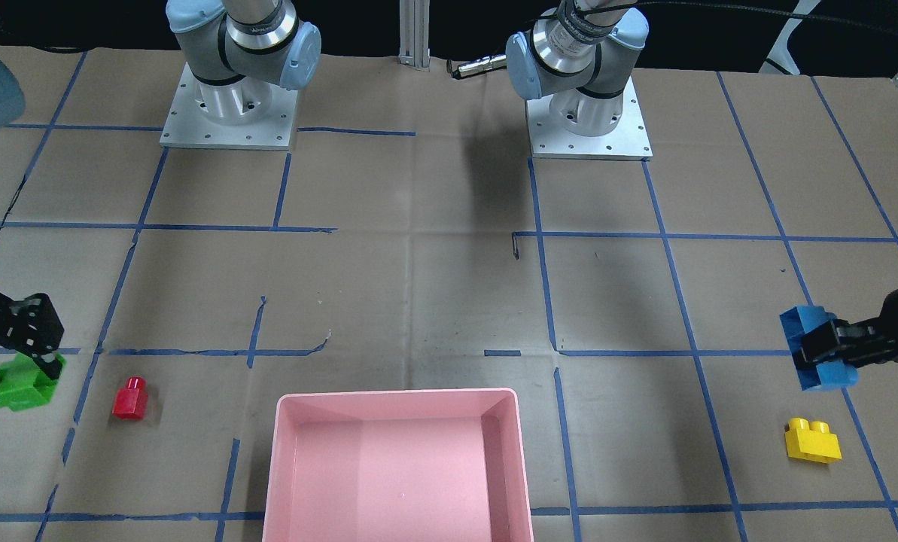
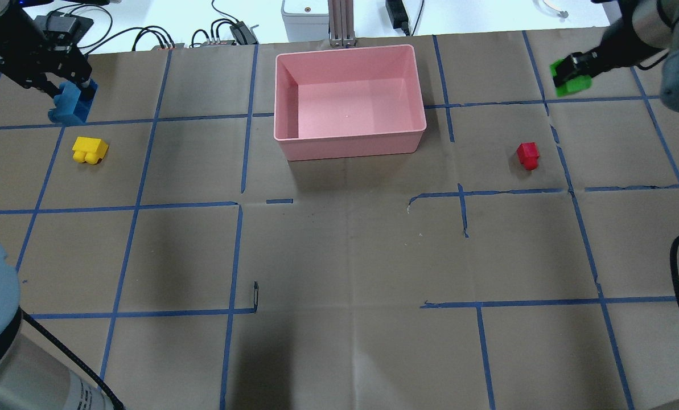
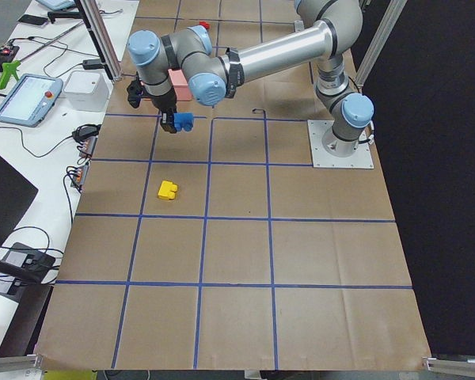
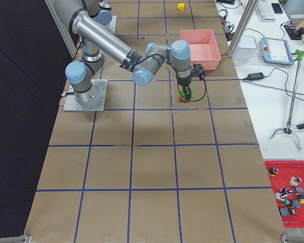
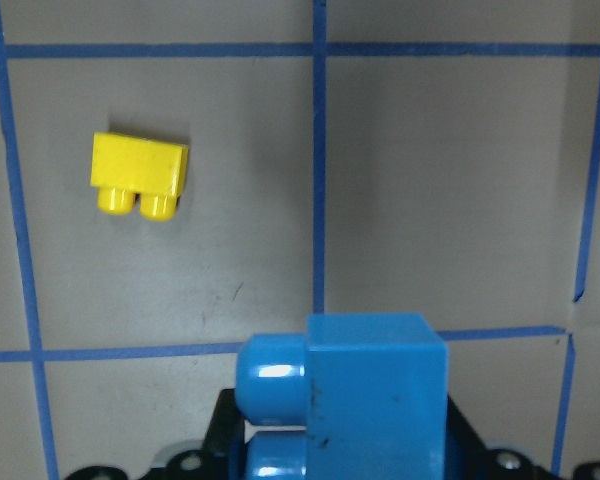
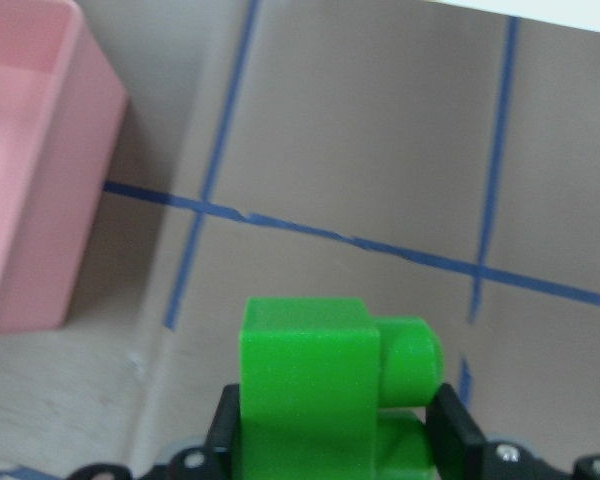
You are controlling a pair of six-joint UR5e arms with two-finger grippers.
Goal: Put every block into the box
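Bright, even overhead light; soft shadows cross the table [image 2: 339,256]; the blue block [image 5: 375,390] glints; right wrist view blurred.

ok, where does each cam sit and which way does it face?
Front-facing: across table, facing robot, steeply down; left arm base top right.
Overhead: behind robot, looking forward-down; left gripper top left, right gripper top right.
Exterior left: table's left end, looking along it; left arm near.
Exterior right: opposite end; right arm near.
Left wrist: down past gripped light-blue studded plastic brick onto yellow studded brick.
Right wrist: past own fingers gripping green studded brick; shallow pink plastic tray corner.
Shared: front-facing and overhead both show tray, small red brick.
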